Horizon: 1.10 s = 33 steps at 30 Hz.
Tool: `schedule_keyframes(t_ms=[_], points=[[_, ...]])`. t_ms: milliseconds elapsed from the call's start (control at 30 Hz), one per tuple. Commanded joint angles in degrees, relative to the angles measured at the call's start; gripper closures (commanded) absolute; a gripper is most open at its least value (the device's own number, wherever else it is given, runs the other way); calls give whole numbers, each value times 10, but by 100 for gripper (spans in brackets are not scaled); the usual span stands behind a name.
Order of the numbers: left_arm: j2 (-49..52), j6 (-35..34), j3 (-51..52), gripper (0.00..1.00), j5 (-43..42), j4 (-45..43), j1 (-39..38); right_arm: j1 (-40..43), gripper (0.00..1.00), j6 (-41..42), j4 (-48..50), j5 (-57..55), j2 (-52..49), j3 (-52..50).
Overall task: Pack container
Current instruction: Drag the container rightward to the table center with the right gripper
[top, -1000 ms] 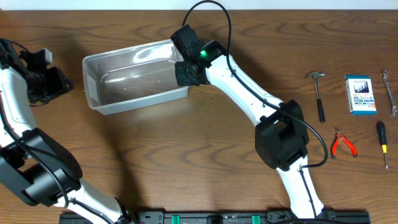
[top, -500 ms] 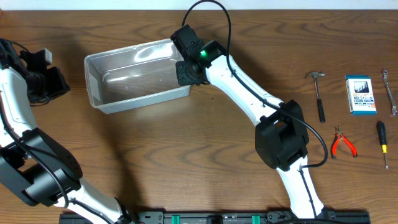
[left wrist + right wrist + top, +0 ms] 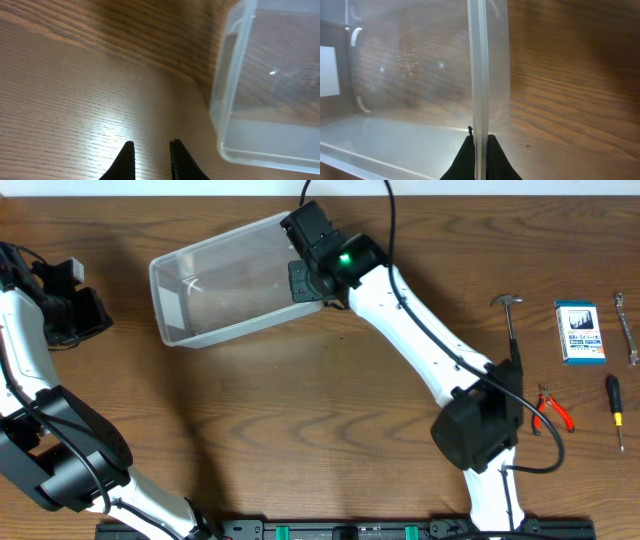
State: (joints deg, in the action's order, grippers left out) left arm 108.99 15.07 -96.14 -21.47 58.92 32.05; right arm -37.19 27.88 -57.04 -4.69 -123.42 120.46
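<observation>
Clear container (image 3: 230,285): near wall clamped in right end effector (image 3: 479,142), jaws shut on it.
Advice: move slowly and level; thin wall may slip.
Left end effector (image 3: 151,145): almost closed, empty; container ahead-right of it.

- The clear container (image 3: 172,308) lies at an angle in the upper centre; the right gripper (image 3: 306,268) pinches its right end.
- The left gripper (image 3: 98,315) is at the left edge, apart from it.
- Far right: hammer (image 3: 513,335), blue-and-white box (image 3: 580,332), wrench (image 3: 627,328), red pliers (image 3: 550,410), screwdriver (image 3: 614,410).

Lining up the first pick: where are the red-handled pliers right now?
In the overhead view, the red-handled pliers lie on the right side, between the black-handled hammer and the black screwdriver.
</observation>
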Motion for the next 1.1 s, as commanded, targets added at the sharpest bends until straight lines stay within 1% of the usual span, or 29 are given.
schedule_keyframes(t_ms=[0,400,700,833,967,1067], points=[[3,1,-6,86,1,2,0,-3,99,15,-9,-7,31,18],[3,1,-6,86,1,2,0,-2,99,97,-117,-81,41,18],[3,1,-6,86,1,3,0,2,99,120,-207,-89,78,18],[3,1,-6,86,1,6,0,11,99,151,-256,-106,98,18],[3,1,-6,86,1,6,0,23,99,153,-289,-126,119,18],[3,1,-6,86,1,6,0,33,99,135,-302,-127,131,18]])
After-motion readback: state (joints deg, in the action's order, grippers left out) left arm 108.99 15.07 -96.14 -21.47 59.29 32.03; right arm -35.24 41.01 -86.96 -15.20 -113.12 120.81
